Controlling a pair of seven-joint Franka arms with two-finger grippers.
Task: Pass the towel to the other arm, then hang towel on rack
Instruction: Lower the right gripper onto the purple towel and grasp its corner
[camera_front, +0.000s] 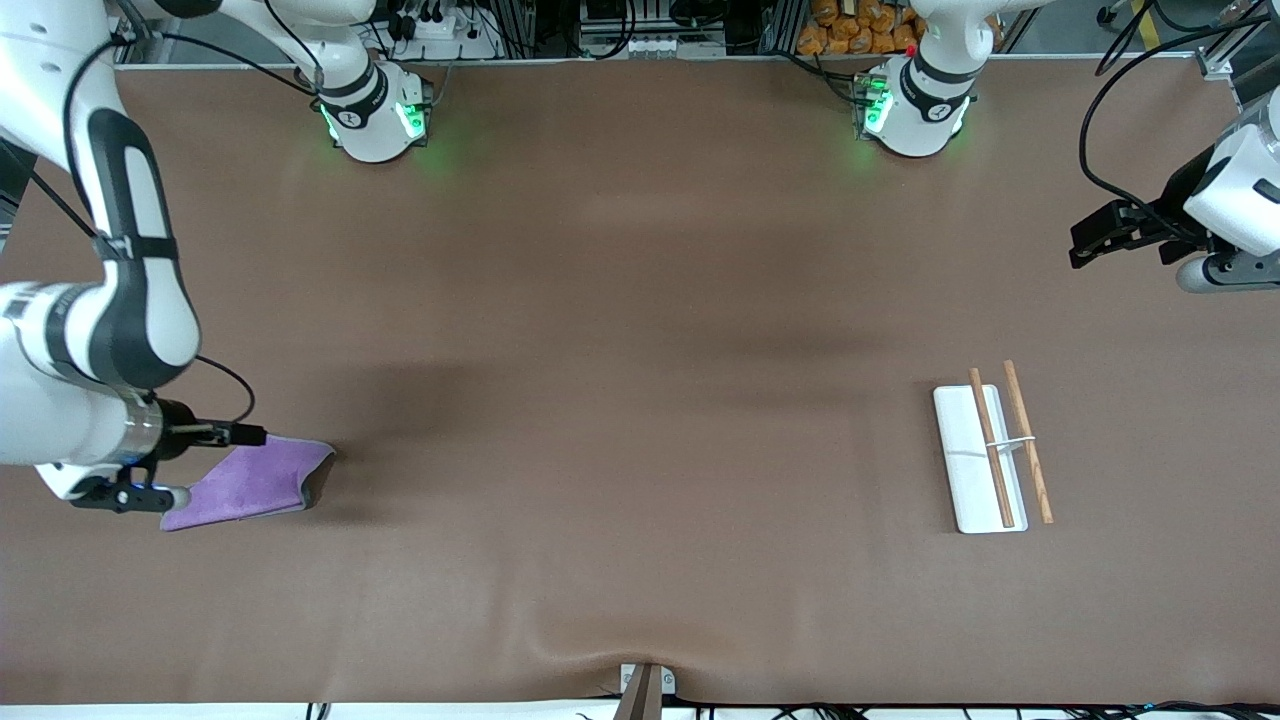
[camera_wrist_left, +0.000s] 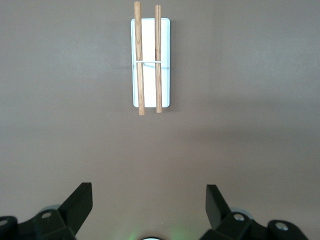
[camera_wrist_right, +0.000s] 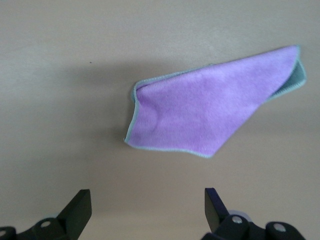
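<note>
The towel (camera_front: 255, 485) lies on the table at the right arm's end, purple face up, with one corner turned up to show its dark grey side. In the right wrist view the towel (camera_wrist_right: 210, 110) lies ahead of the fingertips, apart from them. My right gripper (camera_wrist_right: 147, 195) is open and empty above the towel's edge; its hand shows in the front view (camera_front: 150, 465). The rack (camera_front: 965, 470) is a white base with two wooden rods, toward the left arm's end. The rack (camera_wrist_left: 149, 80) also shows in the left wrist view. My left gripper (camera_wrist_left: 148, 190) is open and empty, waiting high over the left arm's end of the table (camera_front: 1100, 235).
The brown mat (camera_front: 640, 350) covers the whole table and bulges slightly at the front edge by a small clamp (camera_front: 645, 690). The two arm bases (camera_front: 375, 115) stand along the edge farthest from the front camera, with cables and shelving past them.
</note>
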